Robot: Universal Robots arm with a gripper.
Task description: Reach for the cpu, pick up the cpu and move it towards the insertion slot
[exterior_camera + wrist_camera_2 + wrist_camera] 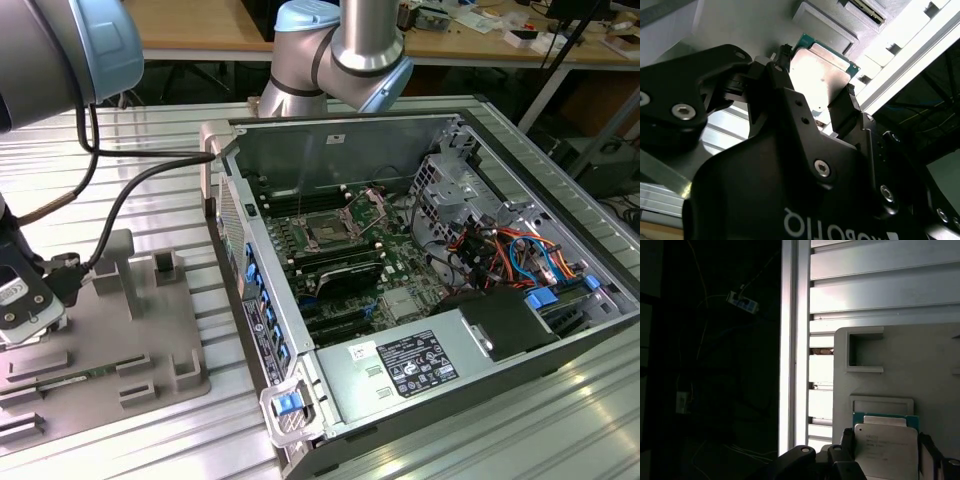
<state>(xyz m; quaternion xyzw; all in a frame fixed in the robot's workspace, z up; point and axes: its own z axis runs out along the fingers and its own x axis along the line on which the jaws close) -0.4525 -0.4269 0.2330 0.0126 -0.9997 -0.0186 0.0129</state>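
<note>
Two claw [816, 86] fingers [843, 107] pinch the cpu [824, 65] by opposite edges, so best carry it level and firmly held, since the insertion slot [328, 232] lies well away from the claw.

The silver arm with pale blue joint caps [345, 45] stands at the exterior view's upper centre, with another of its joints in the upper left corner. In both wrist views the black metal gripper [815, 82] has its jaws pressed against opposite edges of the small, flat, square, silver-topped cpu [885, 450].
</note>
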